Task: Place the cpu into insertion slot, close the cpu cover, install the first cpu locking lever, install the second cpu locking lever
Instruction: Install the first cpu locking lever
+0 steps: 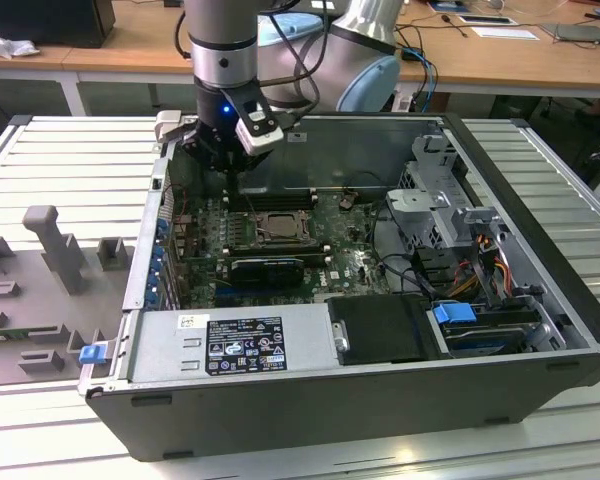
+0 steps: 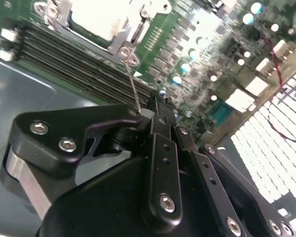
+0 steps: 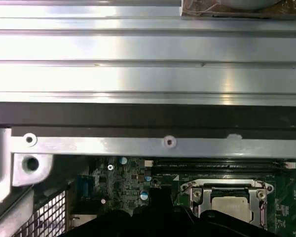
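gripper (image 1: pixel 223 165) hangs inside the open computer case (image 1: pixel 540 380), over the motherboard (image 1: pixel 350 262) near the case's far wall, toward the exterior view's left. in the second wrist view the black fingers (image 2: pixel 160 148) are drawn together on nothing, beside a thin metal locking lever (image 2: pixel 133 89), whose rod runs from close by the fingertips to the corner of the socket frame. insertion slot (image 1: pixel 277 228) sits mid-board, just nearer the case's front edge than the gripper and slightly toward the exterior view's right. cpu (image 3: pixel 229 207) lies in the slot, pale metal top showing through the window of the cpu cover (image 3: pixel 197 186), which lies flat over it. cover and cpu are also bright in the second wrist view, cpu (image 2: pixel 96 17) beyond the long black memory slots (image 2: pixel 79 64). case stands on a ribbed metal table (image 1: pixel 70 150).
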Robot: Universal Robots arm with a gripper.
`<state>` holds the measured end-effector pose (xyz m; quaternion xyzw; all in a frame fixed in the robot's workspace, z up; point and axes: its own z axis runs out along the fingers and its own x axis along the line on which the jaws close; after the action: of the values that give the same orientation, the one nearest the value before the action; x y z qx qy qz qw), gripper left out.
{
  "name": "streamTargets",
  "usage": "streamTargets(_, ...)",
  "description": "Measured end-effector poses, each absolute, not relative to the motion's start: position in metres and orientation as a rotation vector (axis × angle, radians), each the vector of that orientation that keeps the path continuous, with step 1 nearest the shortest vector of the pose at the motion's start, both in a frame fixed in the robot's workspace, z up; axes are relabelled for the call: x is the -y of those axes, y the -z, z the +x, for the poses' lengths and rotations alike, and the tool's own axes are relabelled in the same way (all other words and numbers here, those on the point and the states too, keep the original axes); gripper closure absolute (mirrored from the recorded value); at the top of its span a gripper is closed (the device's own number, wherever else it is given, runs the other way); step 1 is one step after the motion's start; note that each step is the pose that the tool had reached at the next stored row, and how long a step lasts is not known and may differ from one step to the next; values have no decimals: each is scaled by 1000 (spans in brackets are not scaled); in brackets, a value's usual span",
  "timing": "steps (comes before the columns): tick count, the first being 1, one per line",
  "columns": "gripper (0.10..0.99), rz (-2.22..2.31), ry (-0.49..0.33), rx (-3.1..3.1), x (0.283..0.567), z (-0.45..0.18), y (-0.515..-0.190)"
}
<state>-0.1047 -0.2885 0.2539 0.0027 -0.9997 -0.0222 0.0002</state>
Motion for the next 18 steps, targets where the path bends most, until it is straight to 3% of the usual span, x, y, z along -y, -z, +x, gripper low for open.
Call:
streamTargets(10, 980, 9, 71, 3133, 289, -55, -251)
streamTargets(13, 980, 9, 117, 3131, 289, -51, -250)
streamTargets(18, 980, 11, 125, 3138, 289, -51, -246)
